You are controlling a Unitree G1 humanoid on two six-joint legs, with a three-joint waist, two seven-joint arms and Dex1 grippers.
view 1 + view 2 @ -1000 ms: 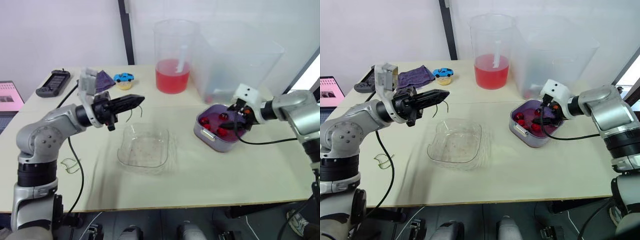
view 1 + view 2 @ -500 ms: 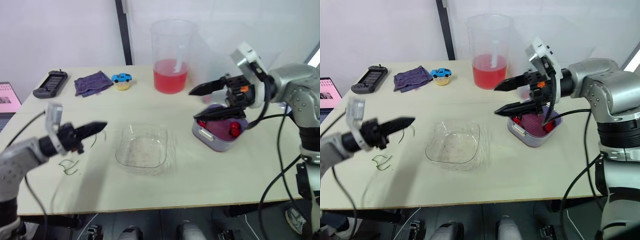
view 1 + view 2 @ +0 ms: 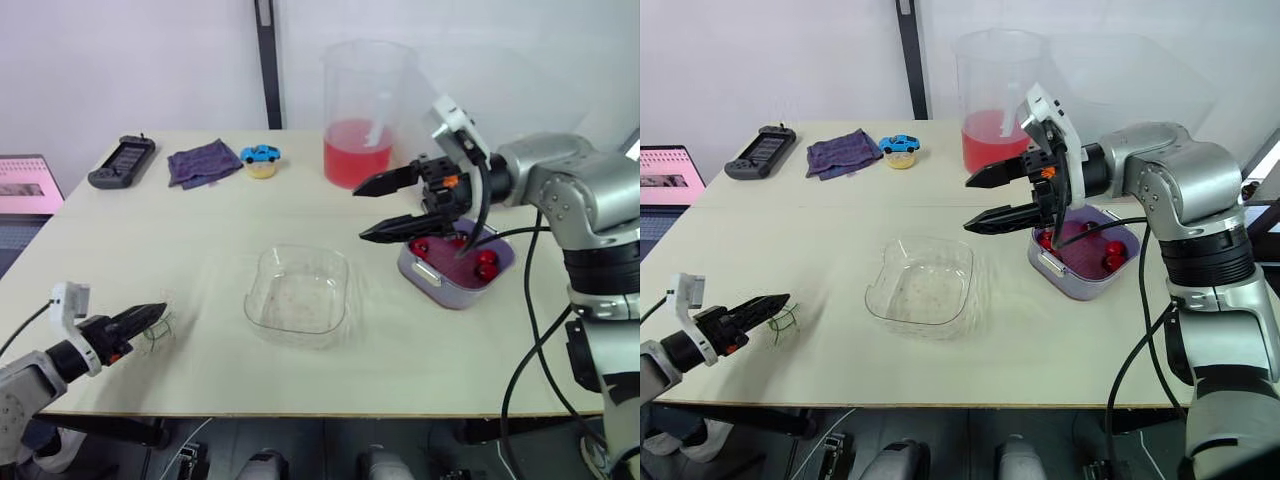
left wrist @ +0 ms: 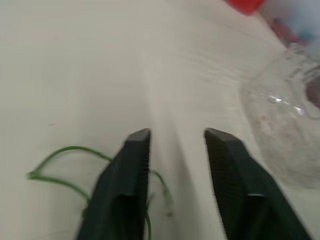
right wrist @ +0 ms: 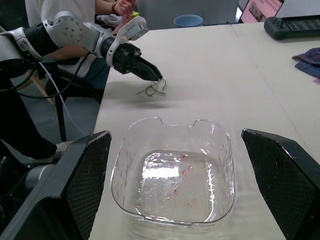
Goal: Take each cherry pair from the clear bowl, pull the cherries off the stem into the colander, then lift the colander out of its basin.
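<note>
The clear bowl [image 3: 298, 295] sits mid-table, empty but for reddish specks. To its right stands the purple colander [image 3: 452, 287] in its basin, with red cherries [image 3: 486, 262] inside. My right gripper [image 3: 362, 213] hovers wide open between bowl and colander, its tips pointing over the bowl, nothing between them. Down at the front left of the table my left gripper [image 3: 775, 305] is low over green stems [image 4: 65, 150]. Its fingers [image 4: 131, 170] stand apart, so it is open, and the stems lie loose on the table.
A pitcher of red liquid [image 3: 365, 110] and a big clear bin [image 3: 500, 110] stand at the back right. A toy car [image 3: 262, 155], a purple cloth [image 3: 205, 162] and a black handheld device [image 3: 122, 162] lie at the back left. A person [image 5: 107, 7] sits beyond the table's left side.
My left arm swung from above the bowl down to the front left of the table, and its fingers opened over the stems. My right gripper rose out of the colander toward the bowl.
</note>
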